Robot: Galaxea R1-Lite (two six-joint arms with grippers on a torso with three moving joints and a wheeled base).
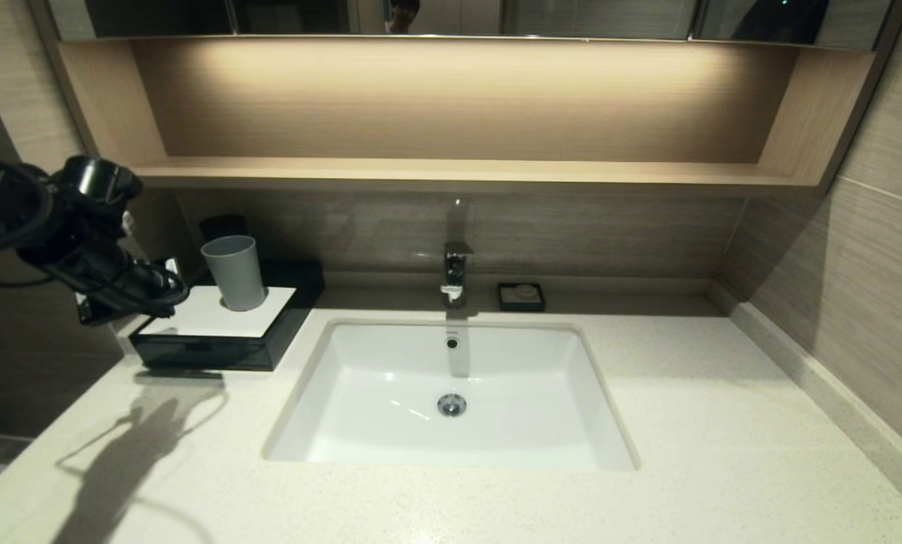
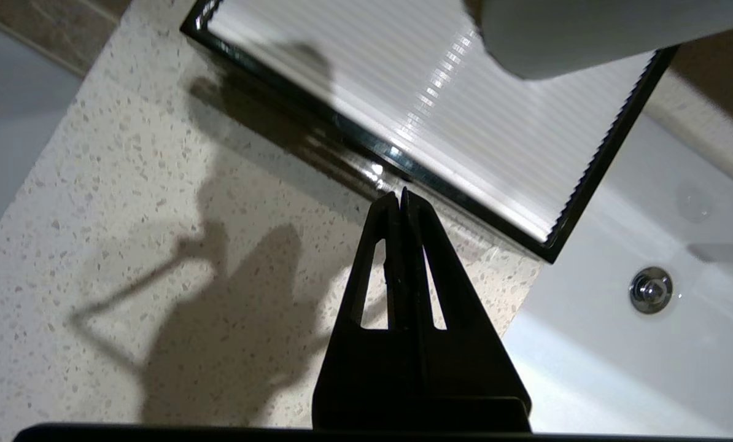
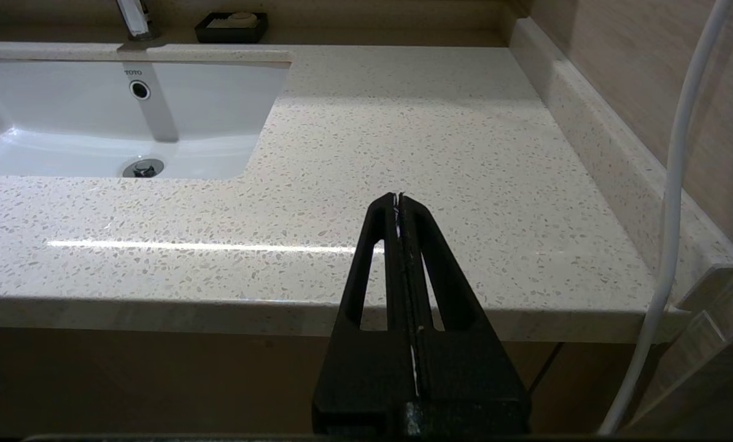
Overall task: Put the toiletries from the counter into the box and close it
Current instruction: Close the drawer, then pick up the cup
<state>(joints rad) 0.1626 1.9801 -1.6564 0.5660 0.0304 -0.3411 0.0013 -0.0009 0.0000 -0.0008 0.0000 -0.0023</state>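
At the far left, the left gripper (image 2: 402, 195) hangs above the tabletop (image 1: 693, 423) by the front left corner of the box (image 1: 209, 349), its jaws pressed together on nothing. The box lies just ahead of the fingertips, its long axis running roughly crosswise to the way the jaws point. Its black front face shows no gap in the head view, so the drawer looks pushed in. A grey cup (image 1: 236, 272) stands on the box's white ribbed top panel (image 2: 440, 116).

Moving right, the white sink (image 1: 451, 393) sits in the middle of the stone, with the faucet (image 1: 455, 273) behind it and a small black soap dish (image 1: 521, 296) just beyond that.

Further right, the right gripper (image 3: 398, 197) is held low in front of the tabletop's front edge, well away from the box, jaws likewise closed and empty.

No toothbrush packets or sachet can be seen anywhere on the stone in any view. Judging from that and the closed-looking drawer, the task seems essentially done; any last nudge to the drawer would fall to the left arm, by far the nearer.
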